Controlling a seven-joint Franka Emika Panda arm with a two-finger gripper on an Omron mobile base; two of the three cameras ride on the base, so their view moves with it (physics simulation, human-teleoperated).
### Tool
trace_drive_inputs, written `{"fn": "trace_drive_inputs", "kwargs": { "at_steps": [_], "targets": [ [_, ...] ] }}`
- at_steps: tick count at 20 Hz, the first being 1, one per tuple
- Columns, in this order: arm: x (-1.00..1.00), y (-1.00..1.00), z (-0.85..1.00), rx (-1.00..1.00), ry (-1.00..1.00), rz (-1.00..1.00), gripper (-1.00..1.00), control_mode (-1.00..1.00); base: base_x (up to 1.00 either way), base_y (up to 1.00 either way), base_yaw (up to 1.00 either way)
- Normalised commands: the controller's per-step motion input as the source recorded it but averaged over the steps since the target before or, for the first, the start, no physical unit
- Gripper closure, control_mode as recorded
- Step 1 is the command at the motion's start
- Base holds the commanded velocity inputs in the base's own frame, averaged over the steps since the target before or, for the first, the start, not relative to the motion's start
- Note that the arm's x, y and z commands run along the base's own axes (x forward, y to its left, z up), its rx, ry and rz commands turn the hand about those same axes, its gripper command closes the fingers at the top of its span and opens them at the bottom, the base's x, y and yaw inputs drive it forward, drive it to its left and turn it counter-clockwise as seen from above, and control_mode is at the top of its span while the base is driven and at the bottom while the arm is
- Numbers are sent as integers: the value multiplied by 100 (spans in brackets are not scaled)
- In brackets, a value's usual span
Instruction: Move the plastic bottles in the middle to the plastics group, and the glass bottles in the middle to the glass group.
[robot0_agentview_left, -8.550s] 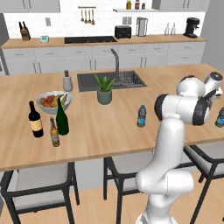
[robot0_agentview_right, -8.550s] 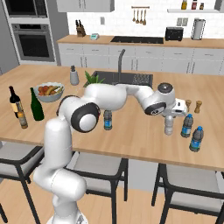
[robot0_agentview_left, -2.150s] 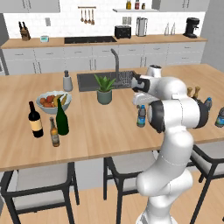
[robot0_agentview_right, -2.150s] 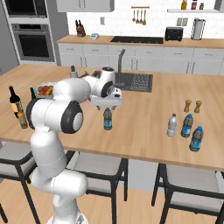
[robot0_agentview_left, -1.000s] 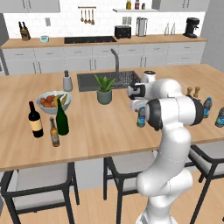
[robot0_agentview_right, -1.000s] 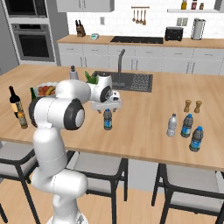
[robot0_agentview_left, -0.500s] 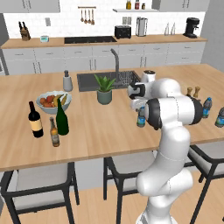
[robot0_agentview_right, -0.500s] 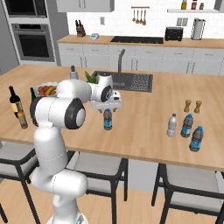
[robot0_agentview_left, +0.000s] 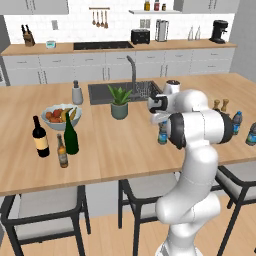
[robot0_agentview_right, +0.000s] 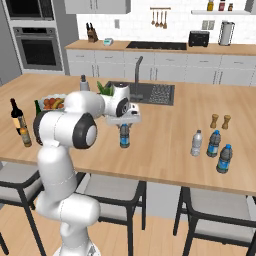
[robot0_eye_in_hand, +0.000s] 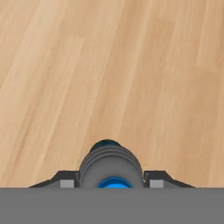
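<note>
Blue-capped bottle (robot0_agentview_right: 124, 136) now end-effector-clamped (robot0_agentview_right: 124, 124)

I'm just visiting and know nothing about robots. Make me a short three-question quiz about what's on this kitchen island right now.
1. True or false: the pincer is directly above the blue-capped plastic bottle, with a finger on each side of its top.
2. Which stands beside the fruit bowl? A) a toaster B) the tall green glass bottle C) a kettle
3. Fill in: in the right base view, the bottles grouped near the island's right end, in front of the two small shakers, number ___.

Key: 1 true; 2 B; 3 three, the clear white-capped bottle and two blue-labelled bottles.
</note>
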Motion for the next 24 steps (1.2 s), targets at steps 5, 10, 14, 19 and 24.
{"fn": "trace_drive_inputs", "kwargs": {
  "at_steps": [5,10,14,19,24],
  "targets": [
    [-22,-75,40,0,0,-17,100,-100,0,0,0],
    [-22,-99,20,2,0,-23,100,-100,0,0,0],
    [-7,-100,0,1,0,-24,100,-100,0,0,0],
    [-7,-100,0,1,0,-23,100,-100,0,0,0],
    [-30,-83,0,1,-1,-21,100,-100,0,0,0]
  ]
}}
